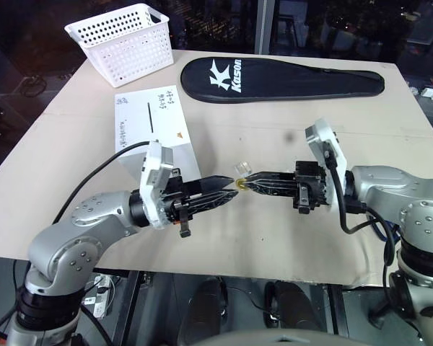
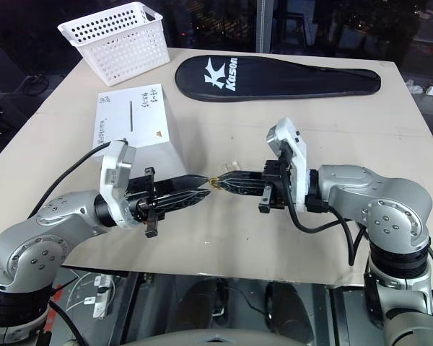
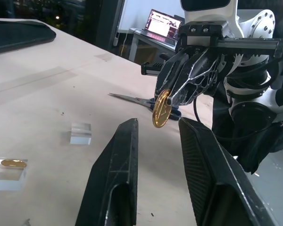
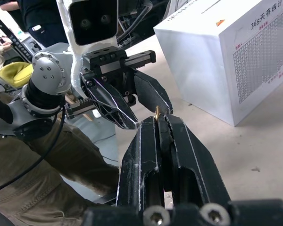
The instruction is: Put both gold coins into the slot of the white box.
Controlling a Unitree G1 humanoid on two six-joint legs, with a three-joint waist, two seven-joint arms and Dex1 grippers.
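no coin was in the white box (image 1: 153, 124) yet; right gripper (image 3: 172, 96) pinched one gold coin (image 3: 161, 109) between the left gripper (image 3: 156, 126)'s half-open fingers, the other coin (image 3: 13, 163) sat on a clear case (image 3: 7, 173).

Two gold coins (image 3: 161, 109), two clear cases (image 3: 80, 133)

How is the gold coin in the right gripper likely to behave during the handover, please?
The coin is thin, rigid and shiny, so probably slippery. The right gripper pinches only its upper part, so it may pivot. If dropped on the table, it could roll on edge.
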